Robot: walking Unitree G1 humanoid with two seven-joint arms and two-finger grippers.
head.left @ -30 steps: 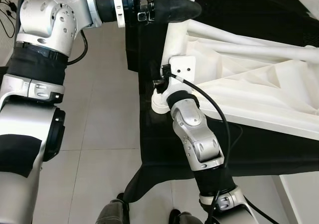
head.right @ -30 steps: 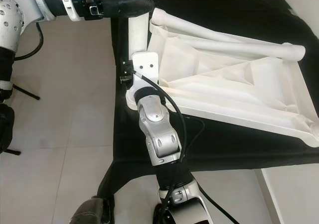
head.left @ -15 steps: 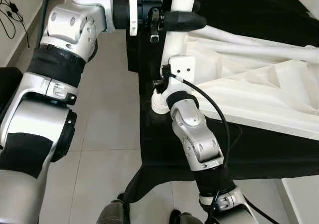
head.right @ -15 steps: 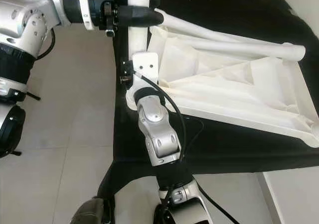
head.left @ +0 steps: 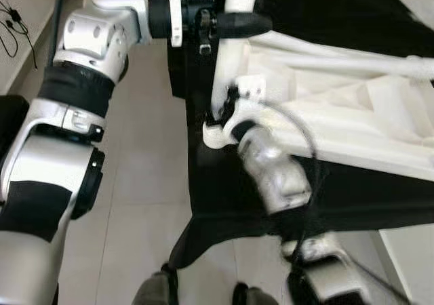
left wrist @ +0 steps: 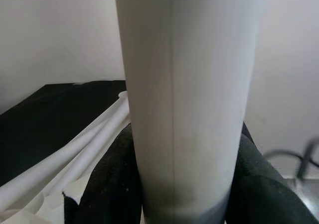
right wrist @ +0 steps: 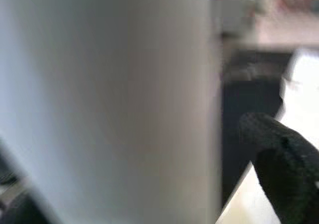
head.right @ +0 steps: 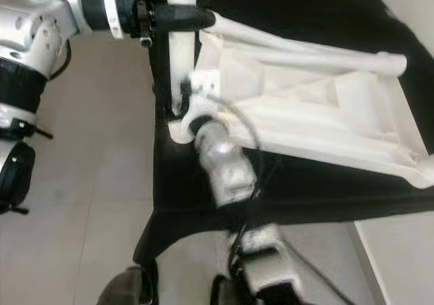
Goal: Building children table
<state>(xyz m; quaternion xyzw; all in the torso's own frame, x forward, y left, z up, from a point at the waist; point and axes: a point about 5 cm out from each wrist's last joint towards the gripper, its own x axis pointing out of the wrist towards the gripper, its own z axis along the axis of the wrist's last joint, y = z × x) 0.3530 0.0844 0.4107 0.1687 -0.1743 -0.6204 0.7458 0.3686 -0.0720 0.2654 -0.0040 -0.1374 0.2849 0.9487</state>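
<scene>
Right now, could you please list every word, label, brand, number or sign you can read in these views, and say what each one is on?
None: no readable text in any view.
The white table leg held by the left gripper is plain, with no print.
The white upturned table frame and the black cloth under it show no markings.
The right gripper's arm is motion-blurred; any label there cannot be read.
</scene>
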